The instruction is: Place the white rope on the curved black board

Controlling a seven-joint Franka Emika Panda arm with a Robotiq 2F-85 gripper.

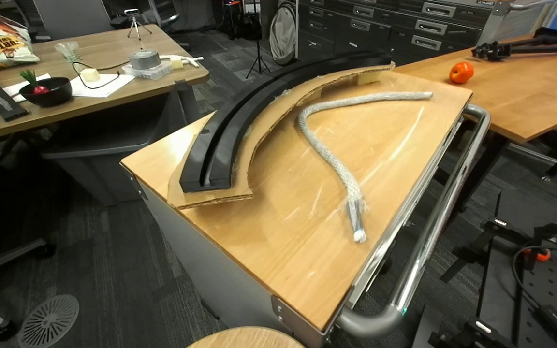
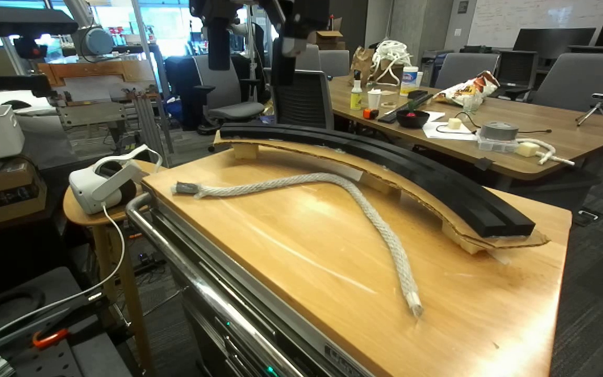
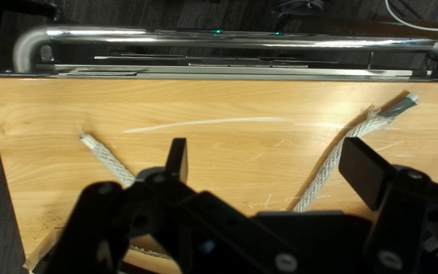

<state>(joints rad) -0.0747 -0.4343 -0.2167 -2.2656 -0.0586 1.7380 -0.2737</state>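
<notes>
On the surface (image 1: 283,232), between its edge by the handle (image 3: 226,40) and the curved black board (image 2: 390,155), lies the white rope (image 1: 318,146), so with our gripper (image 2: 250,76) empty, jaws apart, we judge this the pickup, calling for lowering onto it.

Bent white rope (image 1: 324,153), perhaps end-taped, beside black board (image 1: 261,100)

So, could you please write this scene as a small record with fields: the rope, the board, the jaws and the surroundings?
object: white rope, bent, one end wrapped in grey, lying on the wooden tabletop
target: curved black board, on cardboard raised by pale blocks
jaws: open, above the tabletop, holding nothing
task status: not yet done; rope is off the board
nearby: white headset on a round stool
</notes>
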